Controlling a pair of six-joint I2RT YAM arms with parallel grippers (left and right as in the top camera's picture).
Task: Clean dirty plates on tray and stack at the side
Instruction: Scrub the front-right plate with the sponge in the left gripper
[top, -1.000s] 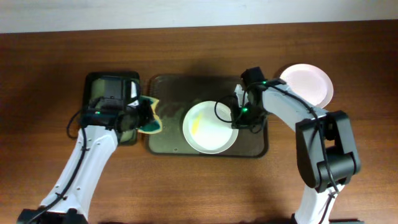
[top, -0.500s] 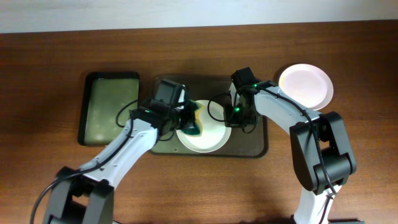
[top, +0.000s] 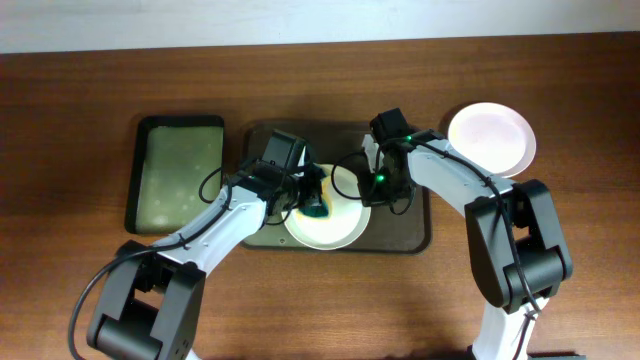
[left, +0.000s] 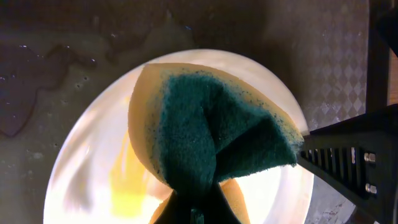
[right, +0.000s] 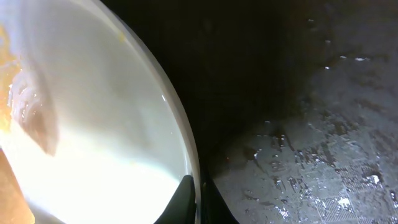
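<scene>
A white plate (top: 335, 225) with a yellow smear (left: 127, 180) lies on the dark tray (top: 405, 235). My left gripper (top: 312, 203) is shut on a yellow-and-green sponge (left: 211, 137) and holds it over the plate's middle. My right gripper (top: 372, 190) is shut on the plate's right rim (right: 189, 168), one finger on each side of the rim. A second white plate (top: 490, 137) sits on the table at the far right, off the tray. A third plate is not in view.
A smaller dark green tray (top: 178, 170) holding wet film lies to the left of the big tray. The big tray's floor (right: 311, 137) is wet. Both arms reach in over the tray from opposite sides.
My left arm has swung right from the green tray to the plate, carrying the sponge over it. The right gripper and the plate shifted slightly left.
</scene>
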